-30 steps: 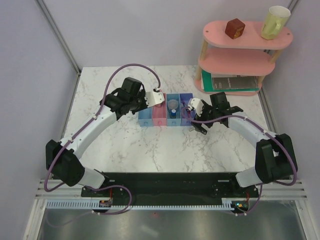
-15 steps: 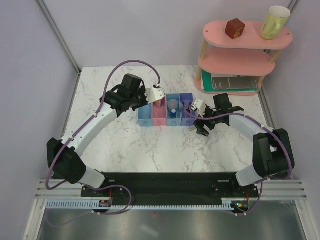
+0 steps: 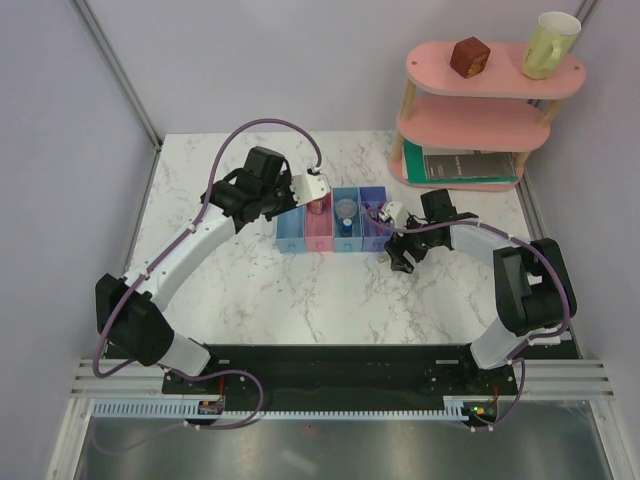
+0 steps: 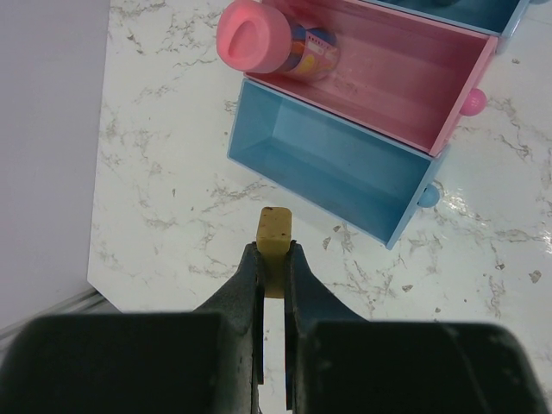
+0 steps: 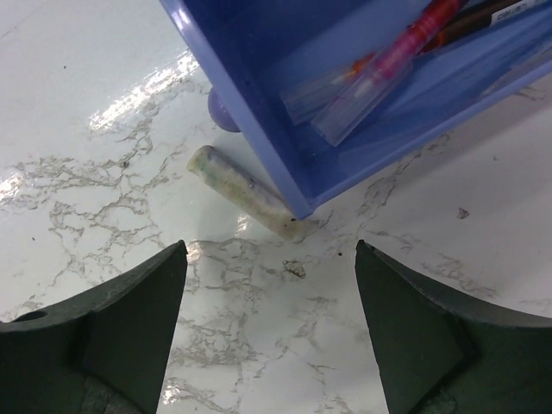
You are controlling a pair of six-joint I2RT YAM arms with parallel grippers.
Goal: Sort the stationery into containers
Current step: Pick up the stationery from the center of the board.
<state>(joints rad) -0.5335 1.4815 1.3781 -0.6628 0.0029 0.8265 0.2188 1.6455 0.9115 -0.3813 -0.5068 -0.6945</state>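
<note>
Beige piece [image 4: 275, 231] stays pinched in left gripper [image 4: 274, 255]; right gripper [image 5: 270, 250], spread wide, has dropped toward the table top.

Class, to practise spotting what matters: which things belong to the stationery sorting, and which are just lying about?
Job: bins, pink cylinder, red pen, gripped beige piece, loose beige piece.
Lying about: pink shelf, brown cube, yellow mug.

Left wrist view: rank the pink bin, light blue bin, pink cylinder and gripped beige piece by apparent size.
1. pink bin and light blue bin: look alike, and the pink one is cropped by the frame.
2. pink cylinder
3. beige piece: smallest, though nearest the camera.
</note>
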